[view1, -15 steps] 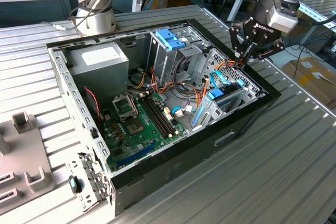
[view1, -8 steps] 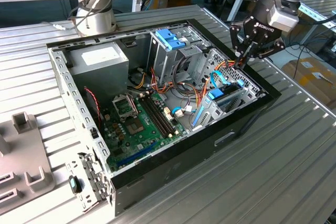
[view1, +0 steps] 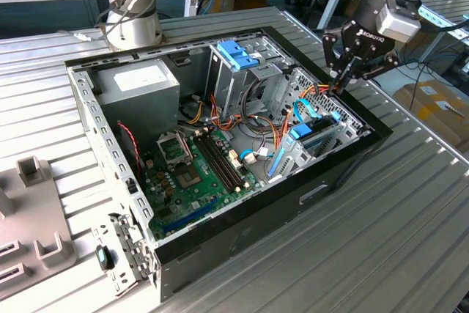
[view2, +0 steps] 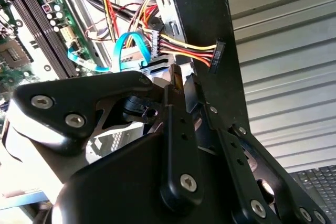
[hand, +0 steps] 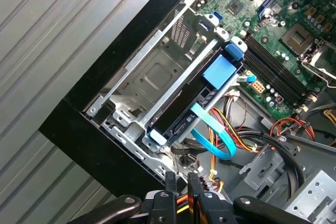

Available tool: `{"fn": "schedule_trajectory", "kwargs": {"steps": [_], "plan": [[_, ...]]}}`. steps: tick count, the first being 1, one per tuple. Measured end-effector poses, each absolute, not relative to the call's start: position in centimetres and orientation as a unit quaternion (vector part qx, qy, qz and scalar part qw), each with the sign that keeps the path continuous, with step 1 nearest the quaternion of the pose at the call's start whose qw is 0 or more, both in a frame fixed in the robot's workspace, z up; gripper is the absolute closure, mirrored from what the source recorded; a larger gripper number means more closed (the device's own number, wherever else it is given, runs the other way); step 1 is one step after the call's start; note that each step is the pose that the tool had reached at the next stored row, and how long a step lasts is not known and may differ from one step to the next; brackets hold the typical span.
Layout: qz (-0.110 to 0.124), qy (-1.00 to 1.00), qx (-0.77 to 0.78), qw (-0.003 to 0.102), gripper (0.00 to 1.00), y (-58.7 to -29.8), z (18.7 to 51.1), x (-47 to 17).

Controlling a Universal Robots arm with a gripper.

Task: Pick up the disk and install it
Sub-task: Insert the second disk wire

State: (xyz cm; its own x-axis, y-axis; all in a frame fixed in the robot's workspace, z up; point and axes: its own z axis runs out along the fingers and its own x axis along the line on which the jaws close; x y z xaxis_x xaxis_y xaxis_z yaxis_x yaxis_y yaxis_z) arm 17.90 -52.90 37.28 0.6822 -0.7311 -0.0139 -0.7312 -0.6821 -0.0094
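- We see the desk [view1: 410, 254], a ribbed metal surface, carrying the open computer case [view1: 220, 144].
- In the case's drive bay sits the disk [hand: 186, 109], already slotted on edge between the metal rails, its light-blue carrier tab [hand: 220, 72] facing the motherboard [view1: 194, 170].
- A blue ribbon cable [hand: 212, 135] runs from the disk's end.
- The end effector [view1: 341, 78] hovers just above the case's wall beside a bundle of power wires [view2: 184, 48]; its fingers [hand: 170, 182] are pressed almost together, holding nothing.
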Motion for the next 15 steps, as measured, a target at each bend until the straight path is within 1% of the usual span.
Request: {"fn": "schedule_trajectory", "kwargs": {"steps": [5,15], "plan": [[-0.017,0.379,-0.925,0.017,0.76,-52.9,37.28,17.95],[-0.027,0.355,-0.934,0.022,0.76,-52.89,37.28,18.72]]}}
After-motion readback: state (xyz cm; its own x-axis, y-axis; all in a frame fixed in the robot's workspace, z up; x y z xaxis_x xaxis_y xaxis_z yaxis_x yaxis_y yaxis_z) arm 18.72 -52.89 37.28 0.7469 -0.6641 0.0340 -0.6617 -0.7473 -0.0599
